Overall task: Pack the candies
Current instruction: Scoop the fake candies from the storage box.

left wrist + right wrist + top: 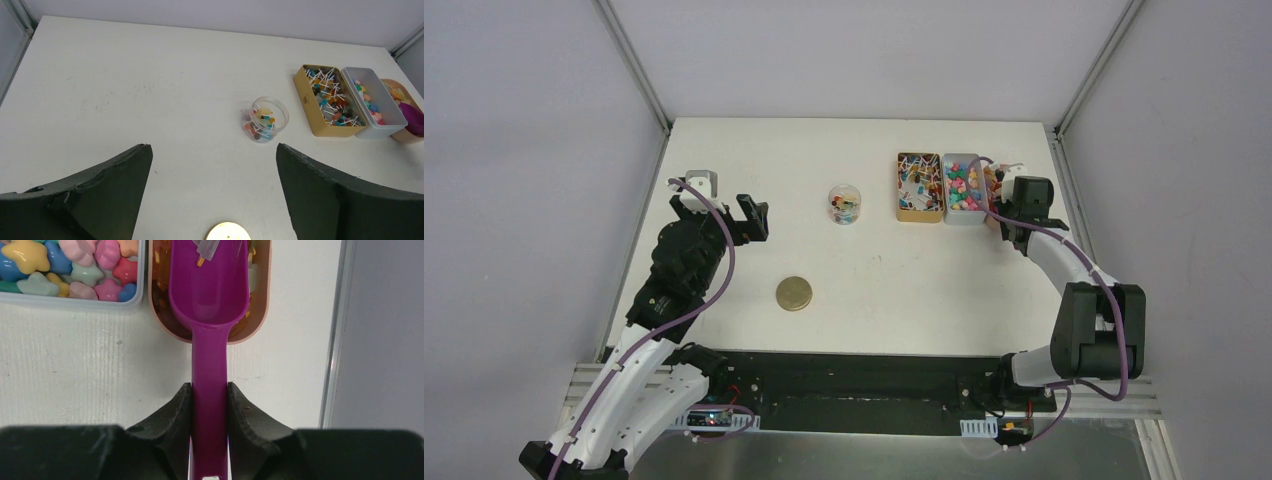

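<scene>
Ahead of the right gripper (pixel 210 390), fingers clenched on the handle of a magenta scoop (pixel 209 295), candies (pixel 75 265), pastel stars at left, amber bits under the scoop, left gripper (pixel 212 150) splayed wide.

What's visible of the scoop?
The scoop looks like glossy magenta plastic, with a rounded bowl and a long flat handle. The right gripper pinches the handle from both sides. The bowl, open side up, reaches into the orange tray. Amber candies show at the bowl's far end.
</scene>
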Available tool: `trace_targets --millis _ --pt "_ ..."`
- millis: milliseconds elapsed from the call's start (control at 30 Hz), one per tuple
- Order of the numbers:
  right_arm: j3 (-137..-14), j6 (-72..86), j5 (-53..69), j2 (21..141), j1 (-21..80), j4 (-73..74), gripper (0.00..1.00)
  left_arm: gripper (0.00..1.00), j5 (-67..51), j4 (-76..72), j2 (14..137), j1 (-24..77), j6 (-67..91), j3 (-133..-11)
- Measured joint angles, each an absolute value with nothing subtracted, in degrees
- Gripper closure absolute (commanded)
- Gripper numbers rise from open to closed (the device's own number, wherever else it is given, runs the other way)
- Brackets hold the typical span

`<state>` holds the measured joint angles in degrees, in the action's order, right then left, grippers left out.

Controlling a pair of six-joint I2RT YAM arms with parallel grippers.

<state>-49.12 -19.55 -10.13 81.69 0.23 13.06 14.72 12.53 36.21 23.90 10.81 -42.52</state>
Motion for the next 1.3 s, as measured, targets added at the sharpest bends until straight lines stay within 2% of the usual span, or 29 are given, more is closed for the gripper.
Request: trace_targets --millis 867,1300 --pt "-45.34 -19.57 -9.98 70.83 0.23 11.79 1.0 0.01 14.68 12.53 36.25 23.9 10.81 -42.5" --pt "-45.34 -21.56 -6.02 65.47 0.3 11.64 1.0 0.01 14.68 12.53 36.23 23.9 10.81 -42.5"
